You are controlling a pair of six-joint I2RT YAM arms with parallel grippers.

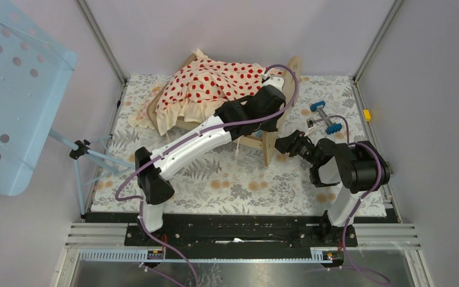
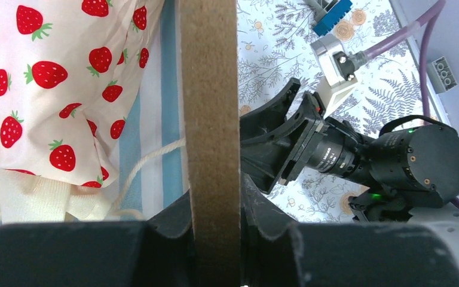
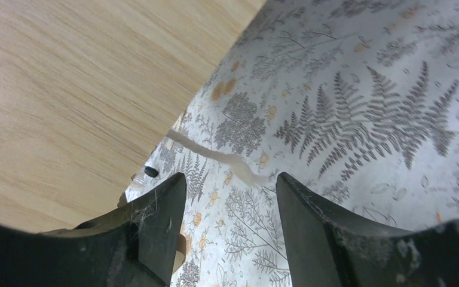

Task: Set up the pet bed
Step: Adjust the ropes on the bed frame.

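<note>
The blanket lies on the pet bed, with a dumbbell-shaped toy to its right.

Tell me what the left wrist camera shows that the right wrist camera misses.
Only the left wrist view: the left gripper clamped on the edge of the pet bed board, the striped mattress, the strawberry-print blanket, a blue end of the dumbbell-shaped toy, and the right gripper seen from outside. Only the right wrist view: the board's broad wood-grain face close up, and the right gripper's fingers apart with nothing between them. Both: the bed's wooden board and the fern-print tablecloth.
</note>
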